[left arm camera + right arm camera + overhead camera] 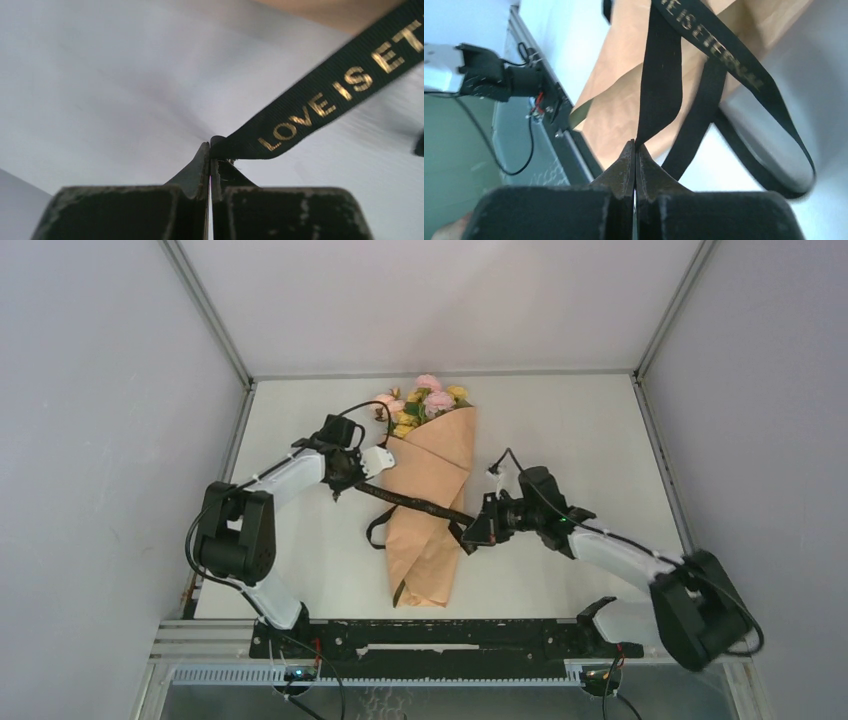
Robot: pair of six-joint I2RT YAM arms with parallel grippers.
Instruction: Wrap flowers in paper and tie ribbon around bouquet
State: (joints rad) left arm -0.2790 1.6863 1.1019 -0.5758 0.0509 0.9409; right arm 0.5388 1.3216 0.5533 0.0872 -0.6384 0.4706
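1. The right gripper [468, 533], just right of the bouquet [432, 465], pinches one ribbon [412, 504] end.
2. The ribbon crosses the cone's middle.
3. The left gripper [345, 485], fingers pressed together, pinches the lettered end.
4. The flowers [425, 400] poke out at the far end.

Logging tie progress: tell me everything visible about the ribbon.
The ribbon is narrow black woven fabric with gold lettering that partly reads LOVE IS ET. It runs loosely across the middle of the bouquet, with a slack loop beside it. The left gripper pinches it on one side, the right gripper on the other.
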